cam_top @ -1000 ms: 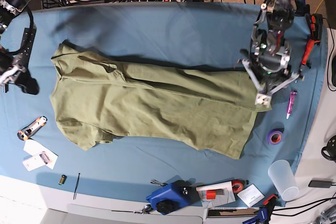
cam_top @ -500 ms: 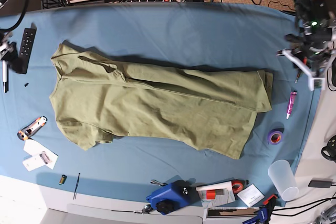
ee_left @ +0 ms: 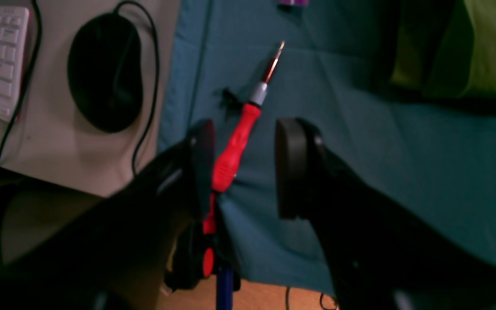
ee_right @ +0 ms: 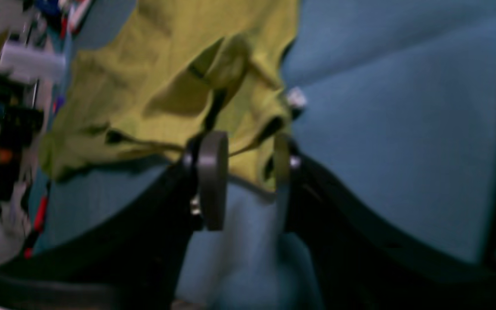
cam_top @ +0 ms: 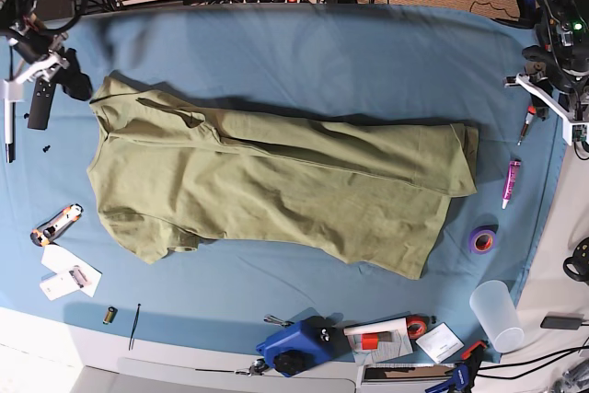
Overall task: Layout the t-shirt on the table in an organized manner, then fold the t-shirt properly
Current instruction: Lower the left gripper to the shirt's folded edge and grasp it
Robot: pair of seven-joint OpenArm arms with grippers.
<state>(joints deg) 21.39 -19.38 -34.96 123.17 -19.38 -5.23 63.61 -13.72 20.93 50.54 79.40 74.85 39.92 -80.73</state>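
So the t-shirt (cam_top: 276, 186) is lying in the middle of the table (cam_top: 322, 52), folded lengthwise into a long band, and in the base view it hasn't shifted at all in the last second. What did change is the arms: a second ago the left gripper (cam_top: 549, 98) was right on the hem end, and now it has pulled off to the table's edge, hanging over a red screwdriver (ee_left: 235, 146) with its jaws parted and nothing between them. The right gripper (cam_top: 32, 66) has swung up near the collar-end corner; its jaws look apart too and I see no cloth pinched, though that wrist view is blurry. To me that reads as one fold done and both arms resetting for the next. The shirt's long axis runs across the table, collar and sleeves toward the base view's left, hem (cam_top: 465, 158) toward its right, tilted slightly down on the hem side.
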